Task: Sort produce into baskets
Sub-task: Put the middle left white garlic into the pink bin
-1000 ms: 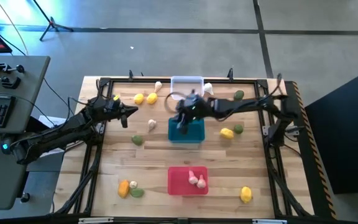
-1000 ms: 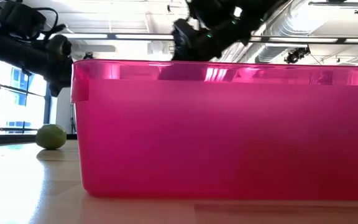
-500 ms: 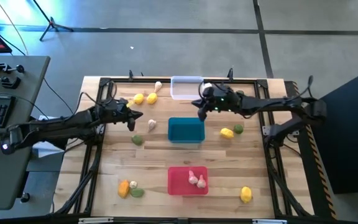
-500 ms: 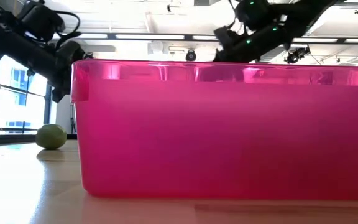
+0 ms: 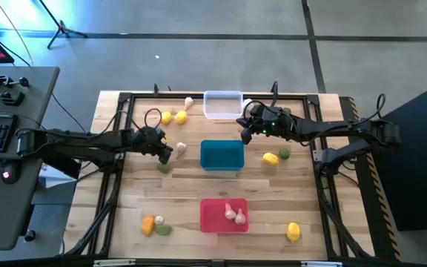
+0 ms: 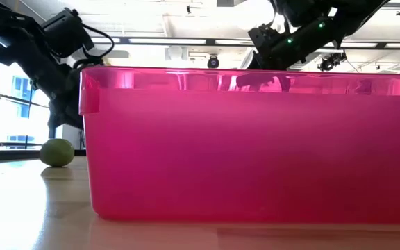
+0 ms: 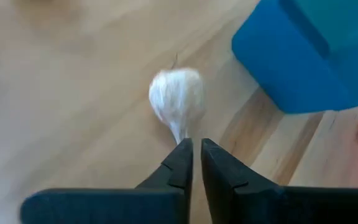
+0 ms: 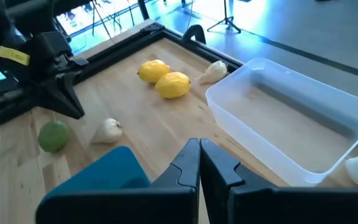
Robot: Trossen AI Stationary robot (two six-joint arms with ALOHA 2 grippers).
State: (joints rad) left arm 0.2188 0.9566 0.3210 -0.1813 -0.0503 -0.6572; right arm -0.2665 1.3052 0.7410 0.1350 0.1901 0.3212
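Note:
My left gripper [image 5: 167,153] is shut, low over the table, left of the teal basket [image 5: 222,155]. Its fingertips [image 7: 196,149] stand at the pointed end of a whitish garlic bulb [image 7: 176,99] that lies on its side on the wood. A green lime [image 5: 164,167] lies just nearer. My right gripper [image 5: 245,131] is shut and empty, up in the air between the teal basket and the clear basket [image 5: 223,104]. The red basket [image 5: 224,215] near the front holds garlic bulbs [image 5: 233,212]. My left gripper's shut fingertips stand at the garlic bulb's pointed stem end [image 7: 180,134], coming from the table's left and slanting down. I cannot tell whether they touch it. The bulb lies on the table.
Two lemons [image 5: 173,116] and a garlic bulb [image 5: 188,102] lie at the far left. A garlic bulb [image 5: 247,104] and a green piece [image 5: 285,113] lie at the far right. A yellow fruit [image 5: 270,158] lies right of the teal basket. More pieces [image 5: 154,225] lie front left, one yellow [image 5: 293,232] front right.
My left gripper has gone toward the table's right and near edges and down, to the garlic bulb. My right gripper has left the space over the teal basket and gone toward the far right, stopping between the teal and clear baskets.

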